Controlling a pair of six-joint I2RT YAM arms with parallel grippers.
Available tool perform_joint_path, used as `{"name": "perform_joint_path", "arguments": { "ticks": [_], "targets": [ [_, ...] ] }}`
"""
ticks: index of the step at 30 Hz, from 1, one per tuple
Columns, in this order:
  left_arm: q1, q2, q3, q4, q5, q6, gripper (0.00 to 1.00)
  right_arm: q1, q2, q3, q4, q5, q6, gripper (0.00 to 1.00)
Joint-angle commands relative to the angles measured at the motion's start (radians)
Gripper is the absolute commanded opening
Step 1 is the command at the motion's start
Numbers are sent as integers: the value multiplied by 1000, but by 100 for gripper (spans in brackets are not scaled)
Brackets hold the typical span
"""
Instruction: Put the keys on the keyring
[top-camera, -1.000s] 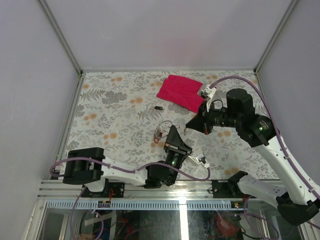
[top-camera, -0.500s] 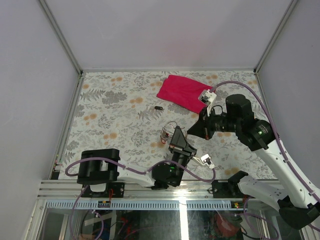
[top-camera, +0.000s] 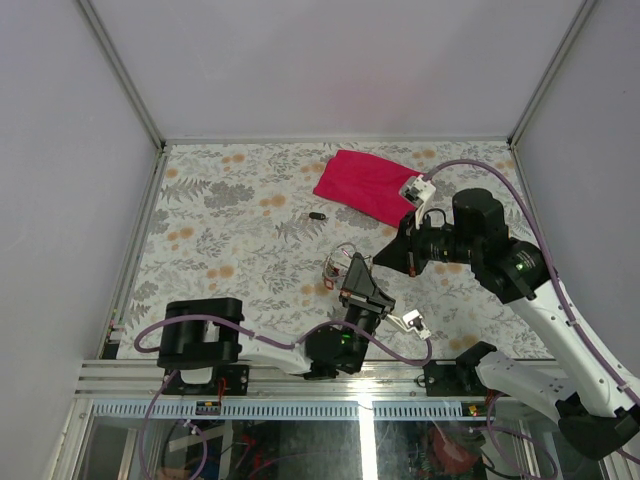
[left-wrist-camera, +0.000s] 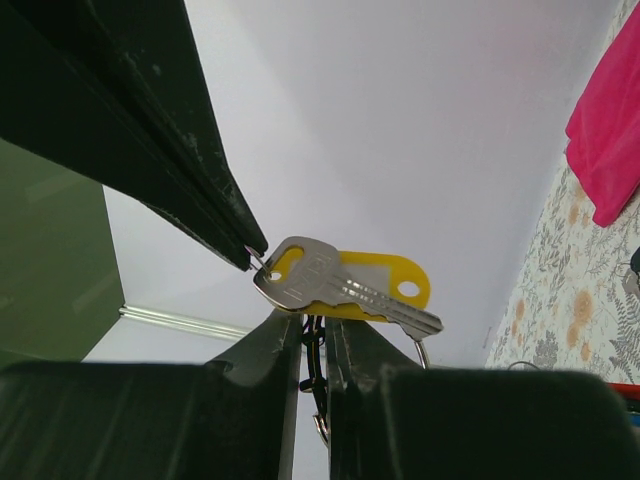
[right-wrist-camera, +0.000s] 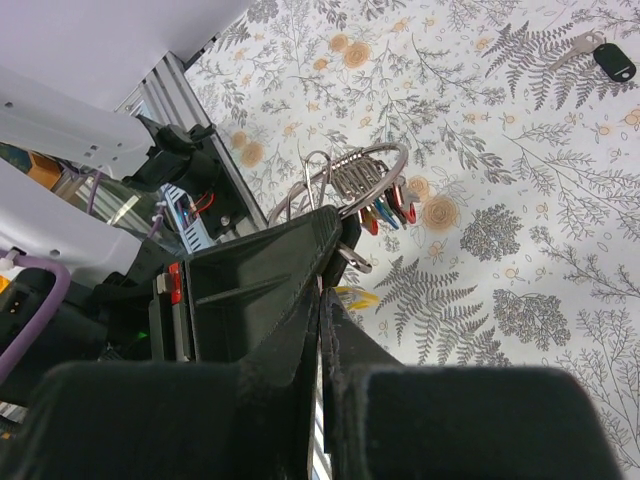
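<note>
My left gripper (top-camera: 352, 276) is lifted off the table, shut on the silver keyring (top-camera: 336, 263). In the left wrist view its jaws (left-wrist-camera: 313, 325) pinch the ring wire, and a silver key with a yellow tag (left-wrist-camera: 345, 285) lies across their tips. My right gripper (top-camera: 381, 259) is shut, its tips right at that key's head; the dark right fingers (left-wrist-camera: 180, 150) reach in from the upper left. The right wrist view shows the keyring (right-wrist-camera: 400, 160) with red and blue keys (right-wrist-camera: 385, 210) above my right gripper (right-wrist-camera: 322, 290). A yellow tag (right-wrist-camera: 352, 297) peeks out beside it.
A magenta cloth (top-camera: 365, 185) lies at the back of the flowered table (top-camera: 230, 220), close to the right arm's wrist. A small black-headed key (top-camera: 317, 215) lies loose on the table, also seen in the right wrist view as a black key (right-wrist-camera: 612, 62).
The left arm has shifted a little to the right with the keyring, closing on the right gripper's tips. In the last half second almost nothing moves.
</note>
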Motion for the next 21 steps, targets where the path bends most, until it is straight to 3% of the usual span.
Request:
{"name": "perform_joint_path", "arguments": {
  "ticks": [1,21],
  "targets": [
    [-4,8,28,139,40,153,0,5,17,25,53,9,22,0],
    [-4,31,35,137,46,152,0,5,54,39,20,97,67,0]
  ]
}}
